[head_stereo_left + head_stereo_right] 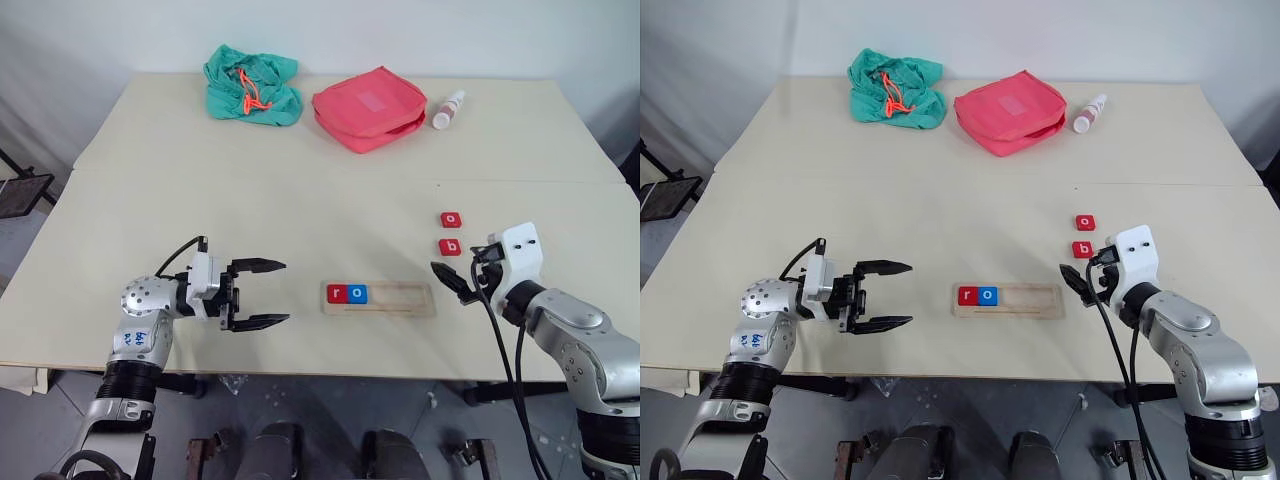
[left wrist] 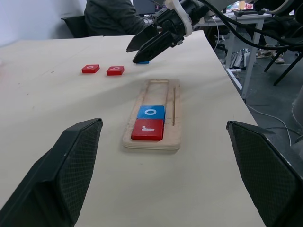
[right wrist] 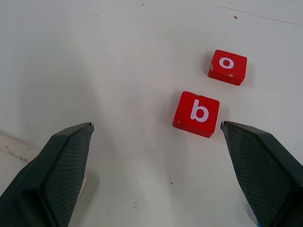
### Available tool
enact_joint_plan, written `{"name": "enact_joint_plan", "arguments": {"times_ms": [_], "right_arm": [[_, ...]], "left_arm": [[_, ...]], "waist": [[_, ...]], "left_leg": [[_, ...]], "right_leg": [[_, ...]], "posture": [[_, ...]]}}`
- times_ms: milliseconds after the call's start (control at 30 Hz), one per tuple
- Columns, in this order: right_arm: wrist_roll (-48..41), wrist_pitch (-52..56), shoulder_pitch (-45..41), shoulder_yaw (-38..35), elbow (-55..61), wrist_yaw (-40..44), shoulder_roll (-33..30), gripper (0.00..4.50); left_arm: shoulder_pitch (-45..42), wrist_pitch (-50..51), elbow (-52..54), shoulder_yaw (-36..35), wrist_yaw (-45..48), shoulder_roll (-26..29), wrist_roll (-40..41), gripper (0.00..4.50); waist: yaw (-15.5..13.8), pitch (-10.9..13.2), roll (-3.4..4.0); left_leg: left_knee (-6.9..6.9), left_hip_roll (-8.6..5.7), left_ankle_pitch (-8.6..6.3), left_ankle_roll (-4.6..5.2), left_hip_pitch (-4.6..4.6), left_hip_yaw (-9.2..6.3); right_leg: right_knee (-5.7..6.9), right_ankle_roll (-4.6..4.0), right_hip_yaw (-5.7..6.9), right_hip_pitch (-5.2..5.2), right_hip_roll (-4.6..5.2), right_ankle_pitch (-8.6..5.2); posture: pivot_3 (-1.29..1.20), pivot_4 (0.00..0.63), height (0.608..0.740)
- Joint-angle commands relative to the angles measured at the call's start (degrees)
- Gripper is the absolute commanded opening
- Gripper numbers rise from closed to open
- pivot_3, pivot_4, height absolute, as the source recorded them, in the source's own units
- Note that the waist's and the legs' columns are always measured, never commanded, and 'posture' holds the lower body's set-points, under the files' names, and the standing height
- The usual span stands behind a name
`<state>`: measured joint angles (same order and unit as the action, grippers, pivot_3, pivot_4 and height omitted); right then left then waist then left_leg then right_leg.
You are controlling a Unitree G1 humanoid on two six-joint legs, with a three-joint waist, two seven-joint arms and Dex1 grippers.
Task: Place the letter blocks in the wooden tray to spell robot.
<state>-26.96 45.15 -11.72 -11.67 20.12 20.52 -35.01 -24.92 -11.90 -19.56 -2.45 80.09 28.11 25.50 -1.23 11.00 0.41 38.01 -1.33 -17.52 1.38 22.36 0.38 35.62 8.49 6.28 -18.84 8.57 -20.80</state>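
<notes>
Both wide claws, left (image 1: 268,293) and right (image 3: 156,142), empty; blue block (image 2: 143,62) half hidden.

From the head we look forward and down over the whole surface (image 1: 300,200), both eyes sharing nearly the same scene. Our left wrist camera sits low near the surface, facing right along the wooden tray (image 2: 152,116) toward the right gripper (image 2: 151,45). Our right wrist camera looks down closely at the red b block (image 3: 196,113), which the head views also show.
</notes>
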Motion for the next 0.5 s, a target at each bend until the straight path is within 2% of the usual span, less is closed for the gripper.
{"name": "enact_joint_plan", "arguments": {"times_ms": [33,200,333,500], "right_arm": [[-0.21,0.25,-1.87,-1.88,0.15,-0.81,0.80,4.50],[0.34,0.59,-5.40,-1.44,-3.77,-2.34,3.15,4.50],[3.07,-1.28,-10.98,-0.06,-12.23,-4.31,5.82,4.50],[5.15,-3.22,-13.05,0.70,-16.27,-3.73,7.10,4.50]], "left_arm": [[-0.66,-0.21,1.03,-1.47,0.05,0.54,1.28,4.46],[-0.34,-0.19,1.77,-1.35,-0.34,0.34,1.24,4.46],[0.59,0.43,3.87,-1.38,-1.58,-0.22,1.61,4.46],[1.94,1.01,5.98,-1.48,-2.35,-0.28,1.75,4.46]], "waist": [[0.04,0.00,0.00],[0.05,0.00,0.00],[0.21,0.00,0.00],[0.26,0.00,0.00]], "left_leg": [[0.00,0.00,0.00,0.00,0.00,0.00],[0.00,0.01,0.00,0.00,0.00,0.01],[-0.02,0.00,0.00,0.00,0.00,0.04],[-0.07,0.00,0.00,0.00,0.01,0.01]], "right_leg": [[0.00,0.00,0.00,0.00,0.00,0.00],[0.00,0.00,0.00,-0.02,-0.01,0.00],[0.02,0.00,-0.02,-0.04,0.00,0.00],[0.04,0.00,-0.02,-0.09,0.00,0.00]], "posture": [[0.00,0.150,0.740],[0.00,0.150,0.740],[0.00,0.150,0.740],[0.00,0.150,0.740]]}}
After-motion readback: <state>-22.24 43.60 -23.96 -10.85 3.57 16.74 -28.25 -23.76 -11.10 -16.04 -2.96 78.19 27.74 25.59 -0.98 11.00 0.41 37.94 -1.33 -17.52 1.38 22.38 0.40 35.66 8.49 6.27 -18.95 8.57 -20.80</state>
